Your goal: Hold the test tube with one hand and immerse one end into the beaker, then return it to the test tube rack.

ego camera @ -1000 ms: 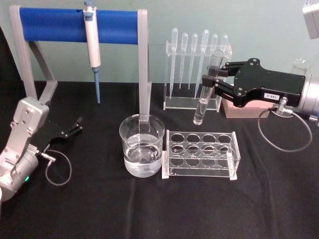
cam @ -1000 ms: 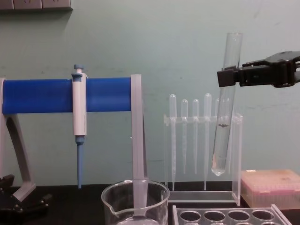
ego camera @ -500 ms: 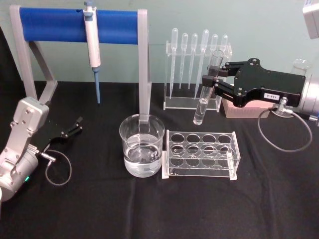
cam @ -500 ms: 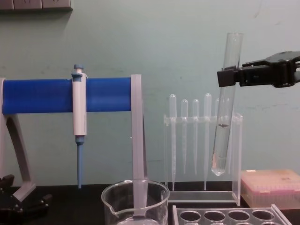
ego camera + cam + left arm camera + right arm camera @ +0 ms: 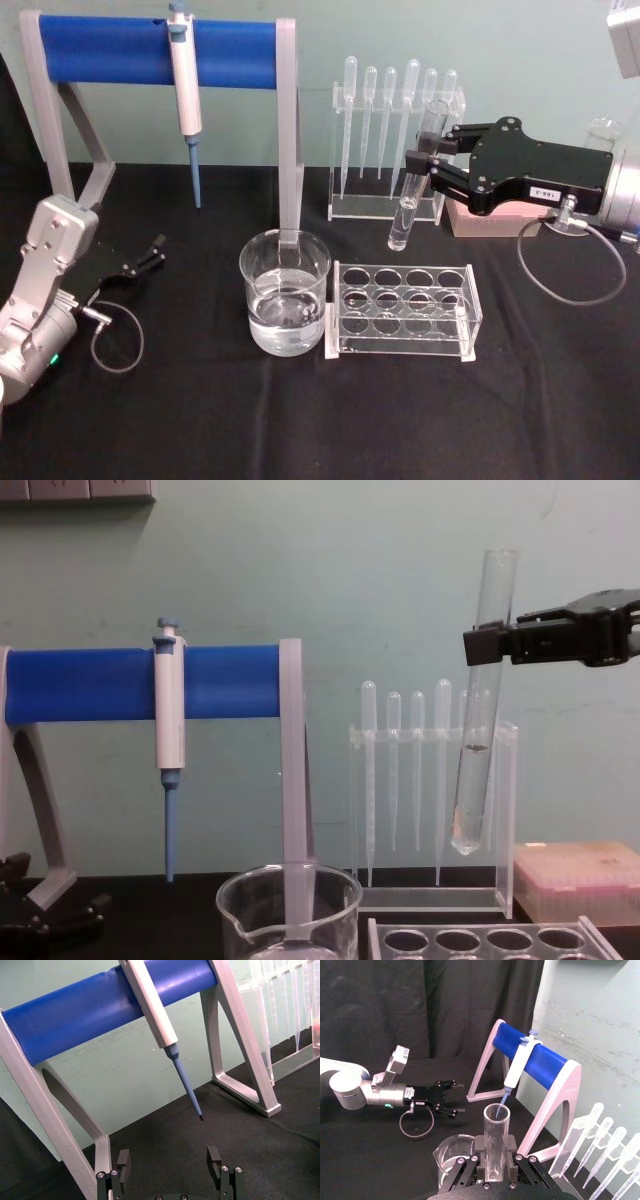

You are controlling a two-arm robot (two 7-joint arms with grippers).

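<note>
Currently the right hand point(image 5: 420, 162) is clenched on the test tube point(image 5: 402, 215), gripping the upper part a bit below the open rim. Tube is in the air, close to upright, with the top leaning slightly toward the robot's right and the rounded end down. A little clear liquid sits inside it. From the chest camera the rounded end hangs well above the desk point(image 5: 320, 420), in front of the plastic pipettes point(image 5: 395, 95) in their clear holder.

Beaker point(image 5: 285, 290) stands on the desk near centre, partly filled with clear liquid, spout toward the robot's left in the chest view. Tube and beaker are well apart: the tube's lower end is up and off to the robot's right of the beaker rim, not over it.

Test tube rack point(image 5: 404, 310) sits just beside the beaker on the robot's right. The tube hangs above and behind the rack's middle part, not in any hole.

Left hand point(image 5: 150, 252) is parked low at the robot's left, near the foot of the blue stand point(image 5: 110, 50). It is released, fingers spread apart in the left wrist view.

Pipettor point(image 5: 184, 80) hangs on the stand's blue bar, tip down. Pink box point(image 5: 490, 218) lies under the right arm, beside the pipette holder.
</note>
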